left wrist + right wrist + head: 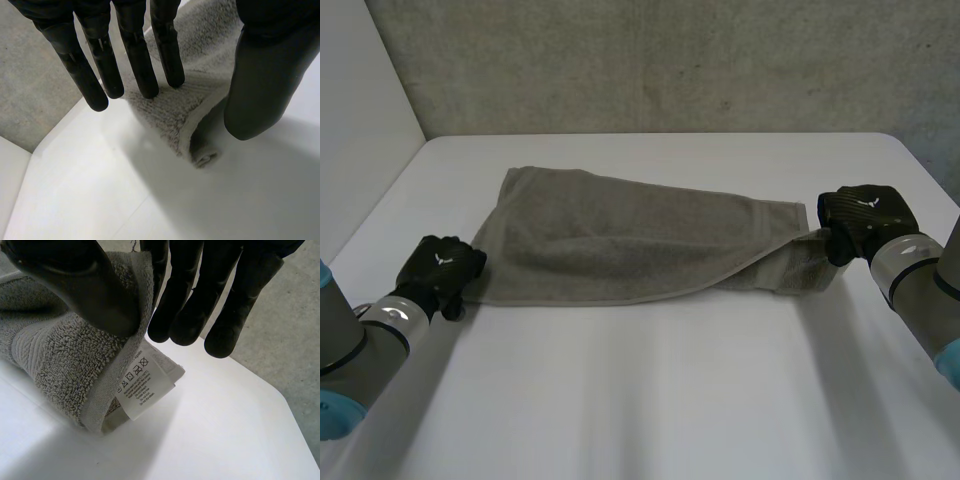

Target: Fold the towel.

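A grey towel [620,240] lies folded across the middle of the white table [650,400], its top layer slanting toward the right end. My left hand [440,270] rests at the towel's near left corner. In the left wrist view its fingers [135,60] are straight and stand apart from the thumb [260,75], and the rolled corner [185,125] lies loose on the table between them. My right hand [865,215] is at the towel's right end. There the thumb [80,285] pinches the hemmed edge [55,355] against the fingers, and a white care label [137,390] hangs below.
A concrete wall [650,60] stands behind the table's far edge and a white panel [360,120] runs along the left side. Bare tabletop stretches from the towel to the near edge.
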Controlling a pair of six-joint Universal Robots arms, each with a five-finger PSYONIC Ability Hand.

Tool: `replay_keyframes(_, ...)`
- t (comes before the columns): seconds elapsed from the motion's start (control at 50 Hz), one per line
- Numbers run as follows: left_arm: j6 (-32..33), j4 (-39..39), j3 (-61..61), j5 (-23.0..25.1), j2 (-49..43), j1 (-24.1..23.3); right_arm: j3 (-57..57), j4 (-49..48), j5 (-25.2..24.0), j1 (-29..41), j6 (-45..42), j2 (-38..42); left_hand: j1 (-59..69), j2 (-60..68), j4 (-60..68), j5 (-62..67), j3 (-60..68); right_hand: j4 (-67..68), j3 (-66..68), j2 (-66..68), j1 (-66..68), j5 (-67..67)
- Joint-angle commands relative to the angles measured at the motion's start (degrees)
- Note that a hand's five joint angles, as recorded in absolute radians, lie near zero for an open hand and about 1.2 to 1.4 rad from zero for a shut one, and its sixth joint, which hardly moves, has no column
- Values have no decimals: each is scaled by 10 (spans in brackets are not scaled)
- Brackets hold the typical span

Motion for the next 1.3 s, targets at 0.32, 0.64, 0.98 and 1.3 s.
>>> replay_keyframes(0.32,16,2,46,0,-38,7,-1,0,-2,-1,-1,4,-14,-17,-18,-104,-14,34,39,45,41,34)
replay_keyframes(0.64,-7,1,78,1,-48,6,-8,1,-2,-8,0,3,363,360,359,272,363,34,39,45,41,34)
replay_keyframes(0.98,-188,-29,48,12,290,7,-121,179,-66,-73,-27,-166,363,360,359,272,363,34,39,45,41,34)
replay_keyframes(1.3,-190,-266,145,85,291,7,-194,328,-134,-114,-136,-172,363,360,359,272,363,34,39,45,41,34)
